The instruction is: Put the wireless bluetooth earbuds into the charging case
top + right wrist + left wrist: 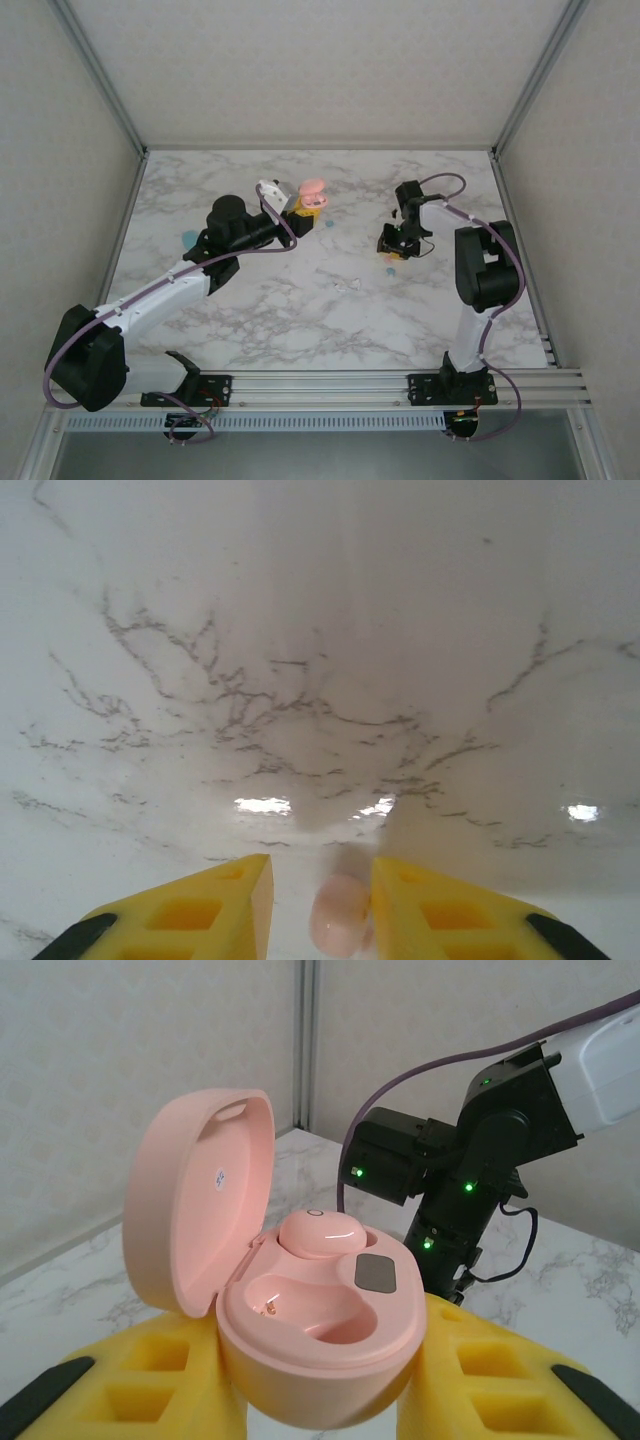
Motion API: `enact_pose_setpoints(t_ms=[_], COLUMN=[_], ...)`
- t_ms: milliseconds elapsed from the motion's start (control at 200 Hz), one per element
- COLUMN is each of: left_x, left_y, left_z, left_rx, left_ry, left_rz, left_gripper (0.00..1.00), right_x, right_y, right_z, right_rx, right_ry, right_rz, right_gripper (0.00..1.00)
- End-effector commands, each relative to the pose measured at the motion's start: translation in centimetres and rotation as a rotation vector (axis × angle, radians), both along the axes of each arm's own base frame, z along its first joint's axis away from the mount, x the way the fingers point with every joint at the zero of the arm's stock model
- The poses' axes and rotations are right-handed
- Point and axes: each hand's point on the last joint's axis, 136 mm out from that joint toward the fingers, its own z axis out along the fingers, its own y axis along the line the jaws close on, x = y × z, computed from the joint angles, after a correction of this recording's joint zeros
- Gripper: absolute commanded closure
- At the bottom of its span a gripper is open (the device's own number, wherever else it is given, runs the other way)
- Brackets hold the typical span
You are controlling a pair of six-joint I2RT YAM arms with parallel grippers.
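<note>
The white, grey-veined marble worktop (300, 320) is spanned by both arms. The left claw (298, 214), with blocky yellow fingers, is closed about the base of the pink, pebble-shaped plastic charging case (320, 1340). The case is held above the far middle of the worktop, with its hinged lid (200, 1210) thrown back. The right claw (320, 875) hangs close over the marble, to the right of the case and well apart from it. Its jaws stand narrow on either side of a small, rounded pink earbud (340, 920). The bud is merely bracketed, not yet pinched, since a gap seems to be left on one side.

The step in hand is judged to be the picking up of this second bud. A firm, centred pinch should be confirmed before any lift, because so smooth and tiny a piece is likely to squirt sideways if caught off-centre. The case should be held level and open side up, so that the bud can be brought straight down into the empty near socket (300, 1305).

Inside the case, a matching seated earbud (322, 1232), glossy and oval with a faint ring on top, is nested in the far socket. A small dark rectangular panel (375, 1273) is set beside it, and tiny metallic contacts (270, 1310) are seen in the empty socket.
</note>
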Motion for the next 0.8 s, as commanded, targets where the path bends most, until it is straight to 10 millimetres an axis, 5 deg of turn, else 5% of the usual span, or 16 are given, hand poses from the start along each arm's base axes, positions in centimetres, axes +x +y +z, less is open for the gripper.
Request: enact_pose_setpoints(t_ms=[0, 796], left_x=[-0.4, -0.9], left_y=[0.1, 0.8], left_z=[1.7, 1.5], left_rx=[-0.015, -0.010], left_ry=[-0.042, -0.049], left_rz=[0.005, 0.019], left_gripper=[0.86, 0.86], right_x=[-0.2, -0.9], right_y=[-0.3, -0.7], right_z=[-0.4, -1.2], right_rx=[-0.073, -0.335], right_ry=[0.019, 0.050], right_rz=[0.046, 0.267], right_gripper=[0.68, 0.72])
